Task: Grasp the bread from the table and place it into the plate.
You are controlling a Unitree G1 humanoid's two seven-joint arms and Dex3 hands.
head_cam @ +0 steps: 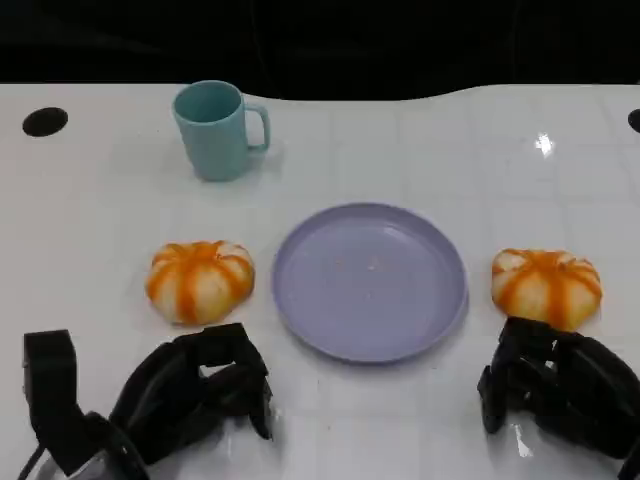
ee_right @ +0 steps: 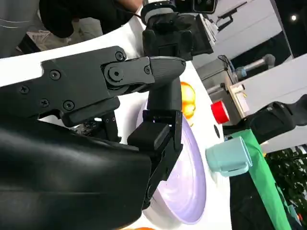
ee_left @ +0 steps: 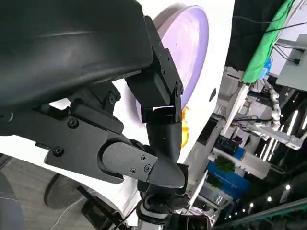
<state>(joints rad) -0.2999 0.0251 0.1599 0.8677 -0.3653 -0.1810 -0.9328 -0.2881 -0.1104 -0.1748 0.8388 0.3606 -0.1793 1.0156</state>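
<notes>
Lavender plate (head_cam: 370, 282) sits dead centre on the white counter (head_cam: 450, 150), and nothing's on it yet, so the task hasn't really started. Two orange-striped bread rolls are out: the left bread (head_cam: 200, 280) sits just off the plate's left rim, the right bread (head_cam: 546, 286) just off its right rim. Both look round and domed, so no real long axis to line up with; I'd guess a grab from above works from any angle.

What matters here is who's closer to what. The right hand (head_cam: 560, 392) hovers over the counter directly on the near side of the right bread, practically touching its front edge, so the roll lies straight ahead of it. The left hand (head_cam: 195, 390) is also near its roll but with a clearer gap, and the bread is ahead of it too. Judging from that, the right hand has the shorter reach.

Neither hand holds anything. The fingers on both look curled downward toward the counter, and they're nearly closed up. The wrist views mostly show black shell and fingers with the plate beyond.

A teal mug (head_cam: 217, 129) stands farther back, well clear of everything.
</notes>
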